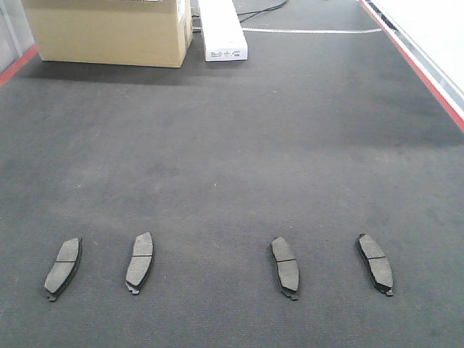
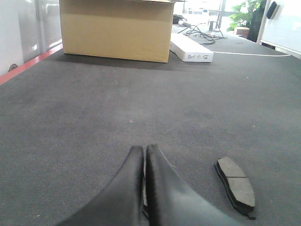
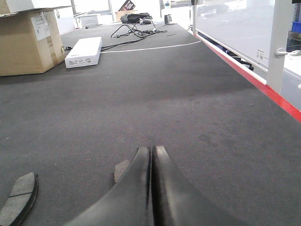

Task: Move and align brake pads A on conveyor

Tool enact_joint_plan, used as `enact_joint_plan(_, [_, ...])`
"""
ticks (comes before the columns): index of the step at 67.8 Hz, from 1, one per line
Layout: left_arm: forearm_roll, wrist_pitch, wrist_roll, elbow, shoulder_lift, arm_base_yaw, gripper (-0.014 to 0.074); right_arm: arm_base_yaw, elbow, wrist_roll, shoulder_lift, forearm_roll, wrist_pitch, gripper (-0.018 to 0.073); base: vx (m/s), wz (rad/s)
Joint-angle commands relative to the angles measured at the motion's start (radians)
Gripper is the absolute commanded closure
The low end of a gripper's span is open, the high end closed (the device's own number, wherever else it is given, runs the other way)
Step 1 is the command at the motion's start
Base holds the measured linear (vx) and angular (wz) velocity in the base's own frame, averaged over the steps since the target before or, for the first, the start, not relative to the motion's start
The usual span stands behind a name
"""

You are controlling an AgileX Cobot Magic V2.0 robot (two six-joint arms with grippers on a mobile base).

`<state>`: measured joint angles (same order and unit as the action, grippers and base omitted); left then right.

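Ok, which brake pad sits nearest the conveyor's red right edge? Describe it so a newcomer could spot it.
Start at the conveyor, the wide charcoal belt, and follow its red edge strip on the right toward the camera. Four brake pads lie in a row near the front; yours is the rightmost brake pad, its top leaning left, unlike the two left pads, which lean right.

Cardboard box: tan, large, at 11 o'clock of the front view, standing on the dark surface
White carton: long and flat, just beside the box toward 12 o'clock, small printed label on its near end
Black cables: loose tangle past the carton, at 12 o'clock in the right wrist view
Potted plant: green leaves, 1 o'clock in the left wrist view
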<state>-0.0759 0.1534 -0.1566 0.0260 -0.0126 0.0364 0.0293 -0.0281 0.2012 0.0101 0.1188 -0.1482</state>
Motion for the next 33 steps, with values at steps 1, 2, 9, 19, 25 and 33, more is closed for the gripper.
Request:
enact_joint_plan(1, [-0.001,-0.082,-0.012,0.017,-0.015,-0.001,0.0602,0.007,-0.013,-0.008,0.012,0.012,0.081,0.0571,0.00,0.00])
enact_joint_plan(2, [-0.001,-0.082,-0.012,0.017,-0.015,-0.001,0.0602,0.007,-0.013,-0.008,0.012,0.012,0.081,0.0571,0.00,0.00])
enact_joint_plan(9, [-0.001,-0.082,-0.012,0.017,-0.015,-0.001,0.0602,0.007,-0.013,-0.008,0.012,0.012,0.081,0.0571,0.00,0.00])
enact_joint_plan(19, [-0.001,-0.082,-0.012,0.017,-0.015,-0.001,0.0602,0.007,-0.013,-0.008,0.012,0.012,0.081,0.0571,0.00,0.00])
enact_joint_plan(25, [-0.001,-0.082,-0.012,0.017,-0.015,-0.001,0.0602,0.007,-0.013,-0.008,0.012,0.012,0.081,0.0571,0.00,0.00])
enact_joint_plan(33, [-0.001,-0.082,-0.012,0.017,-0.015,-0.001,0.0602,0.007,-0.013,-0.008,0.012,0.012,0.081,0.0571,0.00,0.00])
